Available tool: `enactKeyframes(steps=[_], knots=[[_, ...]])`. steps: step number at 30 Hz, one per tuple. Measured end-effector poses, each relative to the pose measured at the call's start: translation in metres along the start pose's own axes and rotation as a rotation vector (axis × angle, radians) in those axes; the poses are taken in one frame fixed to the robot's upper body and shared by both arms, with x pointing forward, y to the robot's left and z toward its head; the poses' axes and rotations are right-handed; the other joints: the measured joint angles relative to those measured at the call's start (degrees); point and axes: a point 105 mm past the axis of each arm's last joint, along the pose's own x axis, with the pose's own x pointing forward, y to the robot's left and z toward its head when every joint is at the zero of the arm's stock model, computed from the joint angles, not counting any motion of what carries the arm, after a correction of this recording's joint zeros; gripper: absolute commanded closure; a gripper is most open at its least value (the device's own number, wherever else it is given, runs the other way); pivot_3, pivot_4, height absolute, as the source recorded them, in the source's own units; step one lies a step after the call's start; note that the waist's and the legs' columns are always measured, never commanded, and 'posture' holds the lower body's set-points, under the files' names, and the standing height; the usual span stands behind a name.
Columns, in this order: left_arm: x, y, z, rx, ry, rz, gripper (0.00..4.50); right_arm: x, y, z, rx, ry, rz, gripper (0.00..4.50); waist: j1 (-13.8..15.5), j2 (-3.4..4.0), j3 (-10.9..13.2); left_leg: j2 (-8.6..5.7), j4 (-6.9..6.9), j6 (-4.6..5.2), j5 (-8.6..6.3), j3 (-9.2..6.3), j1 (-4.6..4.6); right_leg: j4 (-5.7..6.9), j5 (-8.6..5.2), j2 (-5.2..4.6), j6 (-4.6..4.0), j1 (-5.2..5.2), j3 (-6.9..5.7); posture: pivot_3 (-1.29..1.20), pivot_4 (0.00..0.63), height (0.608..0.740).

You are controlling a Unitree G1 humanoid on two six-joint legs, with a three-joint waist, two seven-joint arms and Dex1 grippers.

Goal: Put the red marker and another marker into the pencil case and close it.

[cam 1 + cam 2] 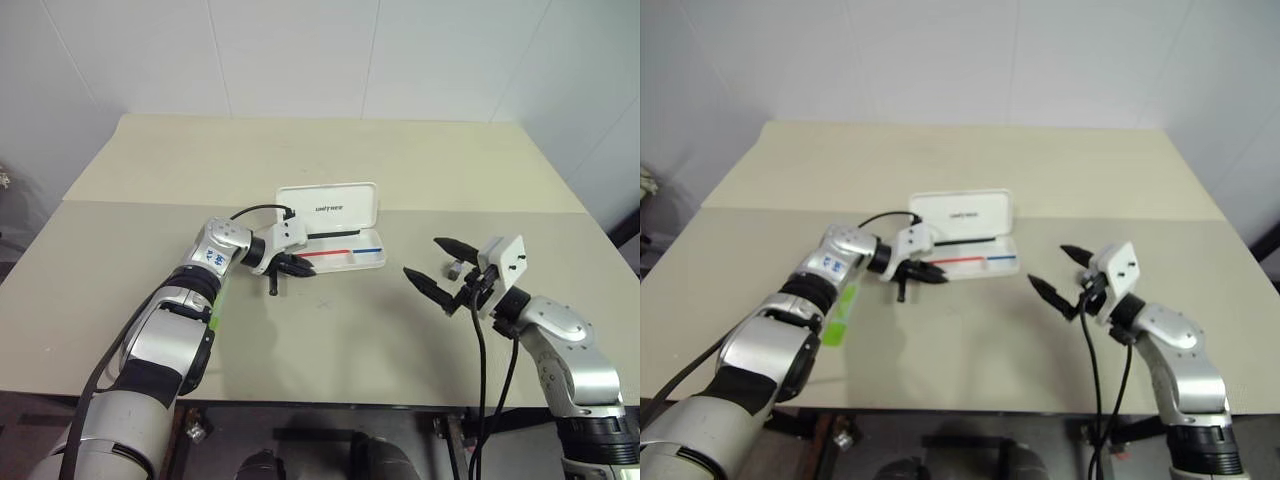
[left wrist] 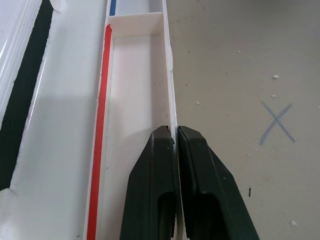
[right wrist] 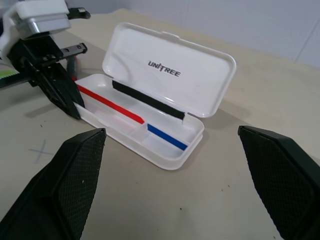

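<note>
The pencil case, white and hard, lies open mid-table with its lid standing up and "UNITREE" lettering on it. Its tray has a red stripe and a blue stripe, and the compartments I can see hold nothing. My left gripper is shut on the tray's thin front wall at the case's left end. The light green highlighter lies on the table beside my left forearm, partly covered by it. My right gripper hovers open to the right of the case, holding nothing. The red marker is mostly hidden behind my left gripper.
A black strip runs along the hinge inside the case. A pencilled X marks the beige table just in front of the case. Pale walls stand behind the table's far edge.
</note>
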Motion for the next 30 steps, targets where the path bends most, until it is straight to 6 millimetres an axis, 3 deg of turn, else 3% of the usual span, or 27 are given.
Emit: enactKeyframes(steps=[9, 14, 19, 25, 30], knots=[[-0.012, 0.000, 0.002, 0.096, -0.001, 0.021, 4.47, -0.022, -0.009, 0.007, 0.019, 0.054, 0.175, 0.00, 0.0, -0.03, 0.0, 0.01, 0.00, 0.00, 0.00, 0.00, -0.01, 0.00, 0.00, 0.00, 0.01, 0.00, 0.00, 0.00, 0.150, 0.740], [-0.021, -0.005, 0.016, 0.202, -0.043, 0.043, 4.47, -0.027, -0.016, 0.006, 0.015, 0.093, 0.259, 0.00, 0.0, -0.03, 0.0, 0.00, 0.02, 0.00, 0.00, 0.03, 0.00, 0.00, 0.01, -0.01, 0.02, -0.01, 0.03, 0.00, 0.150, 0.740], [-0.027, -0.026, 0.025, 0.275, -0.067, 0.039, 4.47, -0.025, -0.031, 0.007, -0.028, 0.116, 0.255, 0.00, 0.0, -0.01, 0.0, 0.01, 0.02, -0.18, 0.10, 0.07, 0.04, 0.04, 0.01, 0.00, 0.02, -0.01, 0.05, 0.00, 0.150, 0.740], [-0.030, -0.054, 0.029, 0.247, -0.065, 0.037, 4.47, -0.023, -0.030, 0.003, -0.032, 0.136, 0.261, 0.00, 0.1, -0.01, 0.0, 0.01, 0.06, -0.20, 0.11, 0.08, 0.04, 0.06, 0.02, -0.01, 0.03, 0.00, 0.10, 0.00, 0.150, 0.740], [-0.020, -0.083, 0.024, 0.180, -0.068, 0.011, 4.47, -0.027, -0.026, -0.003, -0.021, 0.152, 0.261, 0.00, 0.2, -0.01, 0.0, 0.00, 0.07, -0.18, 0.10, 0.08, 0.06, 0.05, 0.03, -0.01, 0.05, 0.01, 0.13, 0.00, 0.150, 0.740]])
